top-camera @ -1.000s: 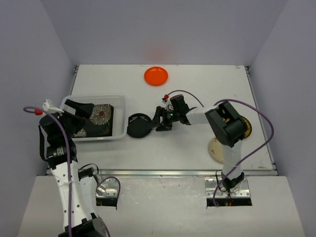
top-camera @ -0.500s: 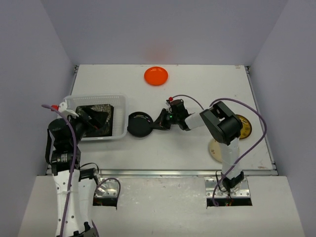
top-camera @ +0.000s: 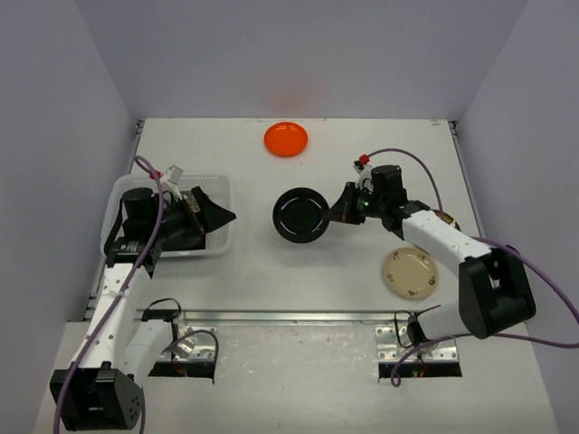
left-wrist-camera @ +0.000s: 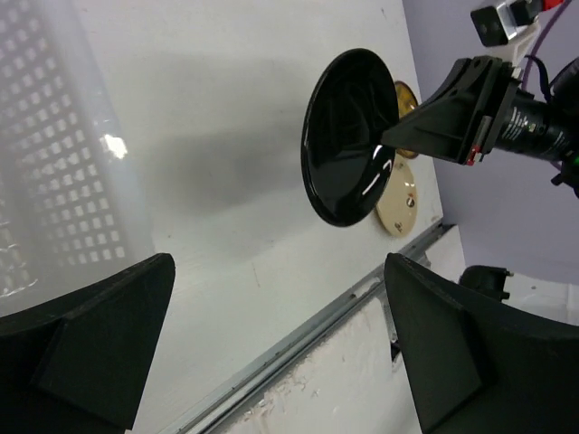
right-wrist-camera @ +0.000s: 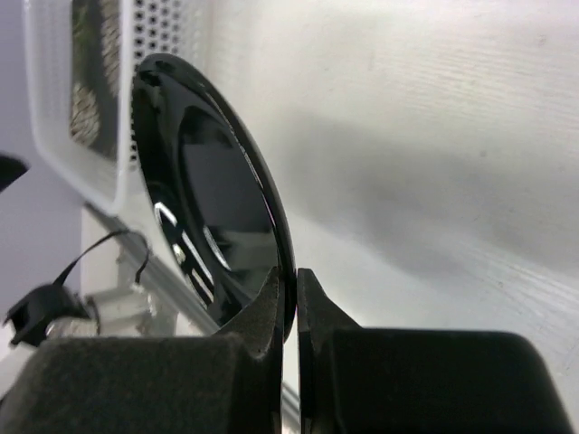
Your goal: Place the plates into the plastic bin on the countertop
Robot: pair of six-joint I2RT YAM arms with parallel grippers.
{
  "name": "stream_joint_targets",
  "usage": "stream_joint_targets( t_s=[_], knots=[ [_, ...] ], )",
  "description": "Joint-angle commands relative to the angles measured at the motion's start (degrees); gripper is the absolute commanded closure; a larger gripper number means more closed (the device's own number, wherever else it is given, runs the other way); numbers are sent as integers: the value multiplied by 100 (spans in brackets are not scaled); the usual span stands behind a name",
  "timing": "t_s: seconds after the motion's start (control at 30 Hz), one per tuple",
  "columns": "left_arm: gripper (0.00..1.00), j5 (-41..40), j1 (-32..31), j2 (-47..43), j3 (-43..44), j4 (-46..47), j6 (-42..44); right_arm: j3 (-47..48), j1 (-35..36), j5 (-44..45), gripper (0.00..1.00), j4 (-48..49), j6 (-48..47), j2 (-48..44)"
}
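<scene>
Gloss on the round black plate (top-camera: 300, 215) suggests a stiff, slippery, breakable dish; right gripper (right-wrist-camera: 288, 291) pinches its thin rim, centre frame. Left gripper (top-camera: 211, 213) gapes wide at the perforated white plastic bin (top-camera: 223, 239), left.

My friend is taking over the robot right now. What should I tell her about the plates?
Left gripper: open and empty, at the right side of the plastic bin.
Right gripper: shut on the black round plate, held roughly flat above the countertop.
Done: at least one dark plate lies in the bin.
Left to do: bin the black round plate, then the orange plate, the cream plate and the amber plate, which is partly hidden.
</scene>
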Motion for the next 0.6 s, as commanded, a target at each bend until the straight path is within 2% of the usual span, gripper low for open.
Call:
stream_joint_targets(
  t_s=[0.0,0.23,0.43,0.57],
  knots=[
    [5,359,-760,581,259,1066,-259,302,0,-1889,100,-162,-285,-372],
    [15,131,-1553,1162,308,1864,-808,426,187,-1763,100,-135,-119,-469],
    [54,-170,-1938,1431,452,2181,-992,411,323,-1765,100,117,117,-444],
    [86,-323,-2142,1714,541,2181,-950,591,466,-1717,100,117,156,-363]
  ],
)
